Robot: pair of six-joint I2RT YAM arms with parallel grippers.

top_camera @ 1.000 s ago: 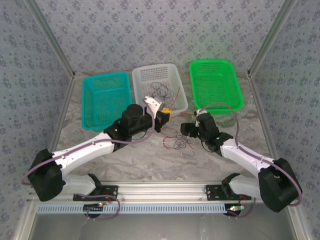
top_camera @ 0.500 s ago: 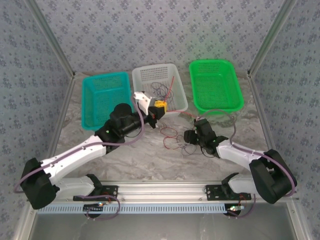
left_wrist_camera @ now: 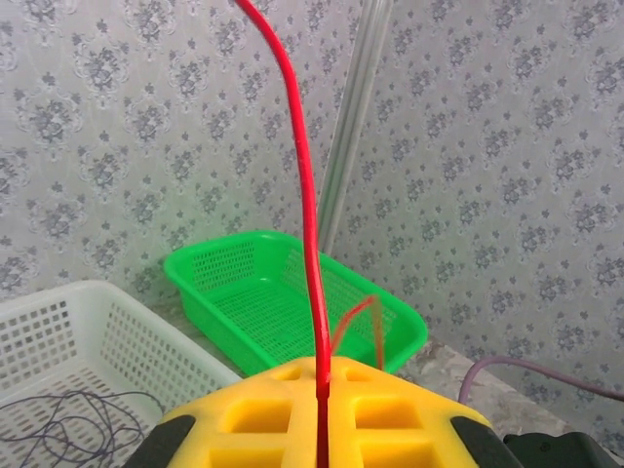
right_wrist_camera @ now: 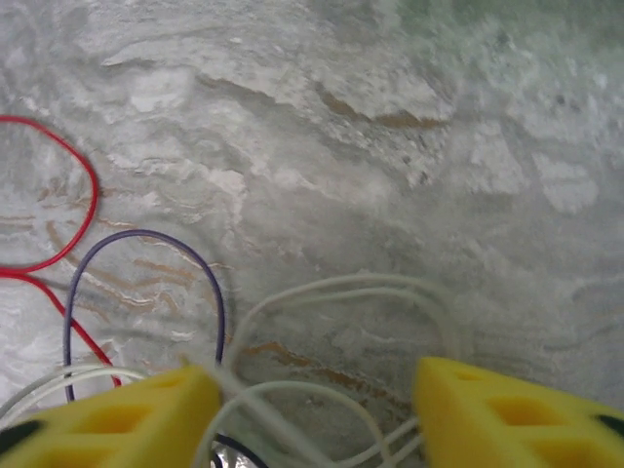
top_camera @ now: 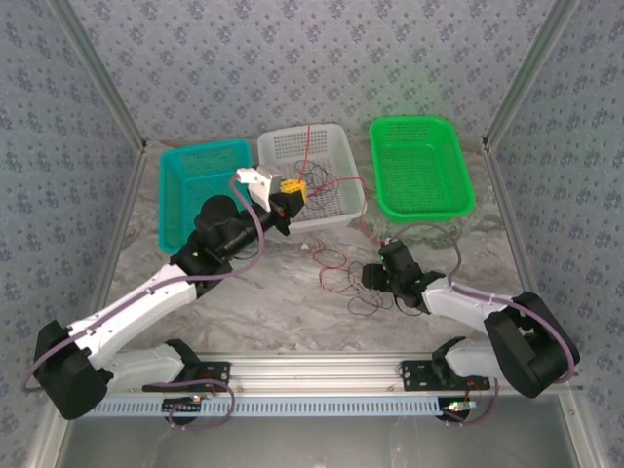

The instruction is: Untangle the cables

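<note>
Cables (top_camera: 343, 276) are hair-thin wires in red, dark purple and whitish, lying as a loose tangle of small loops on the marbled surface (top_camera: 263, 307), centre of the top view, just below the white basket (top_camera: 290, 138). A few more dark loops (top_camera: 327, 183) lie inside that basket, lower left of the left wrist view (left_wrist_camera: 68, 414). Left gripper (top_camera: 291, 187) is raised over the white basket's near edge, yellow jaws pressed together on the red cable (left_wrist_camera: 308, 244). The cable runs straight up out of the seam and off the top of the frame. In the top view the red line (top_camera: 309, 146) rises above the basket, and another stretch slants down right toward the tangle. Right gripper (top_camera: 374, 278) sits low at the right edge of the pile, jaws apart, yellow fingertips (right_wrist_camera: 146, 409) straddling whitish loops (right_wrist_camera: 341, 288) with nothing clamped. A purple arc (right_wrist_camera: 146, 239) and a red loop (right_wrist_camera: 90, 195) lie to its left on the surface (right_wrist_camera: 439, 146). Teal basket (top_camera: 175, 161) is at left, green basket (top_camera: 458, 161) at right.
</note>
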